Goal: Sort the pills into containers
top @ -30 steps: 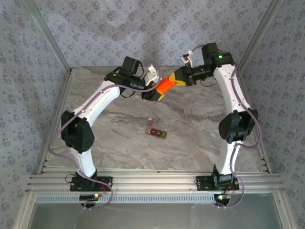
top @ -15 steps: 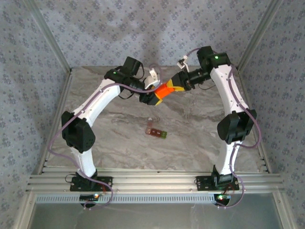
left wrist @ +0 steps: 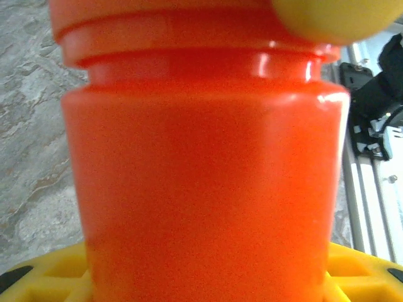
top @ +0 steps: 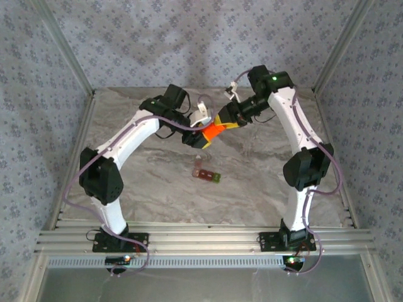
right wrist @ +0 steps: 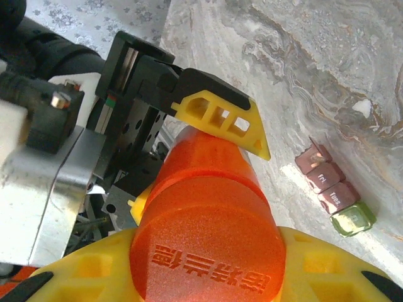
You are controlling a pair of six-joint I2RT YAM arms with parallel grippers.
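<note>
Sorting looks barely started: the left gripper (top: pixel 203 134) clamps the orange bottle (top: pixel 213 131) and the right gripper (right wrist: pixel 204 267) is closed on its cap (right wrist: pixel 203 248), not yet off, above the far middle of the table (top: pixel 145 189), while the containers (top: pixel 206 174) lie near its centre, awaiting pills.

Overhead overview; wrist close-ups sharing bottle (top: pixel 214 130)

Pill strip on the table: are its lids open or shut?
Mostly shut. The end lid farthest from the green end of the containers stands up like a flap; the others lie flat.
</note>
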